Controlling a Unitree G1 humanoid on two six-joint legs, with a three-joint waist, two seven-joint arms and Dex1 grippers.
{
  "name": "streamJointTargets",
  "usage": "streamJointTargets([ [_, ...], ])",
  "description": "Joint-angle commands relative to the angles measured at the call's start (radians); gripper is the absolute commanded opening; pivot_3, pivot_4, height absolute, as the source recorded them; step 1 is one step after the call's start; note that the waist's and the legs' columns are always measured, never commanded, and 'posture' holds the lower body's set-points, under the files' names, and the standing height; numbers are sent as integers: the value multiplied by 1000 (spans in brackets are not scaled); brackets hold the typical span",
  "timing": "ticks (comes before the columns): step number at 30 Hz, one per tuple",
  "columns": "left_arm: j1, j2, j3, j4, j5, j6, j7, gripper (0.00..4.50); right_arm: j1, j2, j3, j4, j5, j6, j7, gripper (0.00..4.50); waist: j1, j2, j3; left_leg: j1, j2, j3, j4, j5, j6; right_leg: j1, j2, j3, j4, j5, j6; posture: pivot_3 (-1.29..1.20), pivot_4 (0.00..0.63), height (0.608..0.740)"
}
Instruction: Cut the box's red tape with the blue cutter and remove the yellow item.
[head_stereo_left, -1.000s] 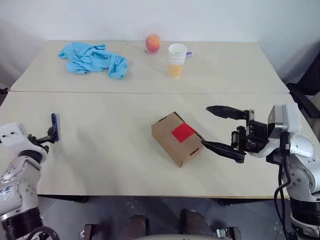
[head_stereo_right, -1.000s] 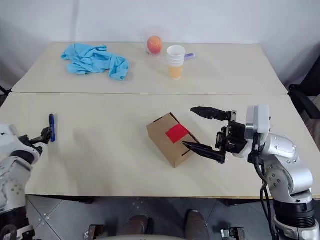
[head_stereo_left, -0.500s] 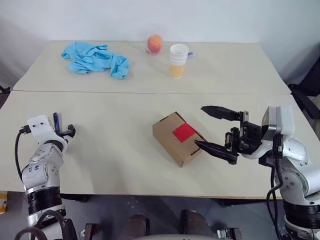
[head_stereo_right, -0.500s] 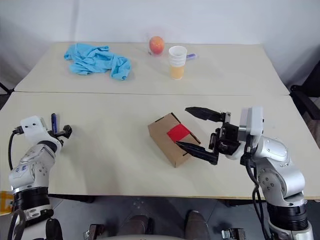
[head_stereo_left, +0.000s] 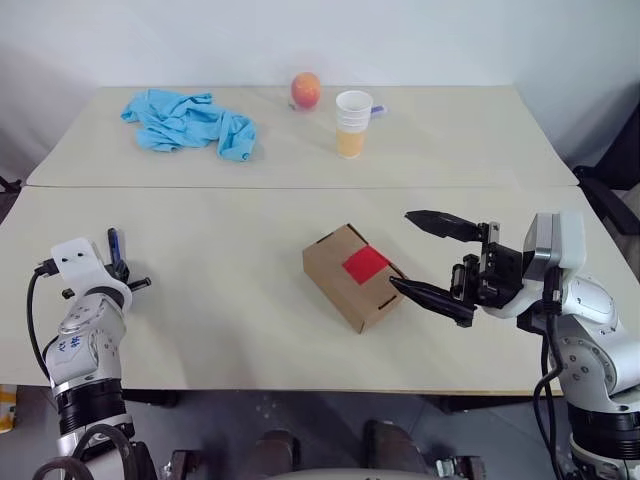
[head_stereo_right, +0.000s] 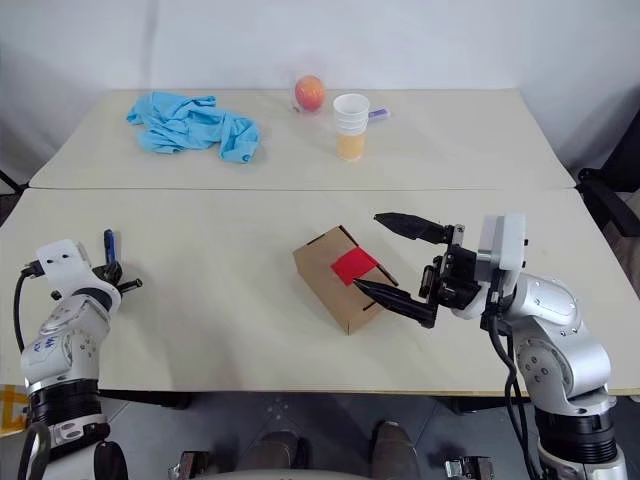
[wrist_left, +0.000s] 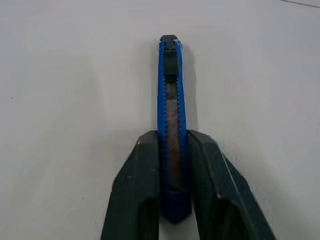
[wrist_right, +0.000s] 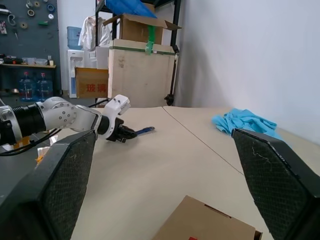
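head views: blue cutter (head_stereo_left: 113, 245) lies on the table (head_stereo_left: 230, 300) well left of the box (head_stereo_left: 352, 277), red tape (head_stereo_left: 366, 264) uncut, so cutter comes first | left wrist: left gripper (wrist_left: 174, 150) pinched narrow on cutter's handle | right wrist: right gripper (wrist_right: 162, 185) spread wide, empty, poised above the box

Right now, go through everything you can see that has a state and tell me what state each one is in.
blue cutter: lying on the table, clamped between the left gripper's fingers.
left gripper: shut on the cutter.
right gripper: open wide beside the box, holding nothing.
box: closed, resting on the table.
red tape: uncut, stuck across the box top.
paper cup: upright.
light-blue cloth: crumpled.
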Motion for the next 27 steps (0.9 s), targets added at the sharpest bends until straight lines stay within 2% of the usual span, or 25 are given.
streamJointTargets([
  [1,31,-28,-5,53,5,19,-8,462,4,-14,-33,-37,8,-18,-5,4500,0,0,0,0,0,0,0,0,0,0,0,0,0,0,0,0,150,740],
  [5,39,-23,-35,9,10,-93,-86,462,7,-17,-34,-42,7,-12,-9,4500,4,0,0,0,0,0,0,0,0,0,0,0,0,0,0,0,150,740],
  [7,82,15,-81,-105,-37,-217,-300,462,5,-34,-34,-64,22,16,-19,4500,7,0,0,0,0,0,0,0,0,0,0,0,0,0,0,0,150,740],
  [10,227,167,-156,-277,-98,-380,-729,462,14,-76,-30,-115,42,57,-21,4500,6,-7,4,-3,1,0,0,0,0,-2,0,-1,-2,0,0,0,150,740],
  [13,355,329,-214,-318,-90,-491,-1024,462,3,-152,-40,-167,9,120,-87,4500,5,-5,5,-5,8,-2,-1,-1,-1,-2,0,-2,-8,0,-2,0,150,740],
  [16,391,426,-319,-345,-34,-604,-1190,462,54,-224,-96,-224,109,206,-95,4500,8,1,7,-4,7,-1,-2,-1,0,-2,-1,-2,-11,-1,-2,0,150,740],
  [19,322,411,-441,-381,-2,-593,-1216,462,165,-279,-137,-267,160,256,-54,4500,24,2,8,-5,7,-3,-3,-2,1,0,-1,-5,-13,-1,-2,0,150,740],
  [22,218,356,-595,-413,61,-542,-1218,462,302,-337,-151,-309,145,283,3,3928,36,1,9,-6,4,-3,-1,-2,3,1,-1,-5,-12,0,-1,0,150,740],
  [27,69,256,-772,-425,150,-408,-1188,462,370,-381,-78,-361,54,326,-65,2187,20,0,9,-7,-1,0,0,-2,5,1,0,-4,-10,2,2,0,150,740],
])
